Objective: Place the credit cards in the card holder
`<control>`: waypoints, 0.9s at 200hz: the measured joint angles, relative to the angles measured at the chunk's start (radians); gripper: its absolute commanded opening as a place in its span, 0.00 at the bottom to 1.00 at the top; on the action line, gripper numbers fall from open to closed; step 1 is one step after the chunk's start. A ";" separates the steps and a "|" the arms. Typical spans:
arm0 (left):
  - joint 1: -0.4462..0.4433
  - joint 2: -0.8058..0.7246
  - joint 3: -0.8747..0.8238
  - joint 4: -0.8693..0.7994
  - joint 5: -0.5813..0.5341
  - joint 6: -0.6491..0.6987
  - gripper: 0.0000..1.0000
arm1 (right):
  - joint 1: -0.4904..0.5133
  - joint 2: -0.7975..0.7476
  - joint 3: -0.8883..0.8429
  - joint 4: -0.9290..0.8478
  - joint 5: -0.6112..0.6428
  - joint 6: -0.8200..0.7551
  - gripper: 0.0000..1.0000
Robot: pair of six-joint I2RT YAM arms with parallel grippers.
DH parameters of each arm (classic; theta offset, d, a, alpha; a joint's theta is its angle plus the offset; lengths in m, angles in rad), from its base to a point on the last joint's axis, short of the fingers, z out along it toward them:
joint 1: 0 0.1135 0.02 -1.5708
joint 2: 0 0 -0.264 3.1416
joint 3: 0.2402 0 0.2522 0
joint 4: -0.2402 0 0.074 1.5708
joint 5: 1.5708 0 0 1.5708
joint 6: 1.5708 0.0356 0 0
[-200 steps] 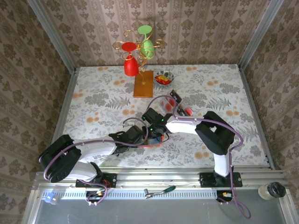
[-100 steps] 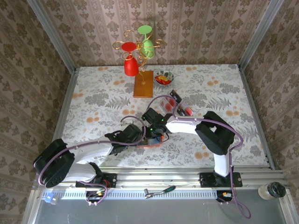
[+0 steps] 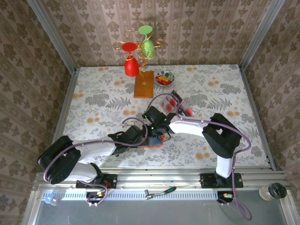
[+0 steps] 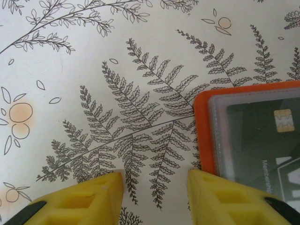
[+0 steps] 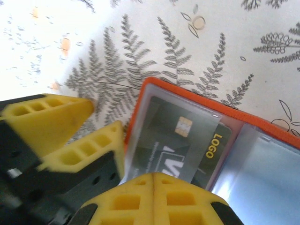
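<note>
Top external view: the flowered bench [image 3: 103, 93] carries both arms, bent inward over the open orange card holder [image 3: 153, 142] near the front edge; behind it a clear tray [image 3: 171, 104] holds round red things. Right wrist view: a black card [image 5: 173, 140] lies mostly under the holder's clear sleeve, its logo end apparently proud of the pocket; the right hand [image 5: 153, 180], fingers pressed together and empty, sits at the card's near edge. The left hand [image 4: 154, 180] stands part open over bare bench, gripping nothing, one finger just beside the holder's corner. I judge the step to be seating this card; next calls for a gentle push along the sleeve while the left hand braces the holder.
</note>
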 measured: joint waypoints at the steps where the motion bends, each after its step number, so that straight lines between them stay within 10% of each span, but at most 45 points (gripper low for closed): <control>1: 0.000 0.000 0.000 0.000 0.000 0.000 0.42 | 0.000 -0.001 0.000 0.000 0.000 0.000 0.05; 180: -0.006 0.000 -0.005 0.008 -0.011 0.000 0.42 | 0.001 -0.055 -0.076 -0.049 0.076 -0.009 0.04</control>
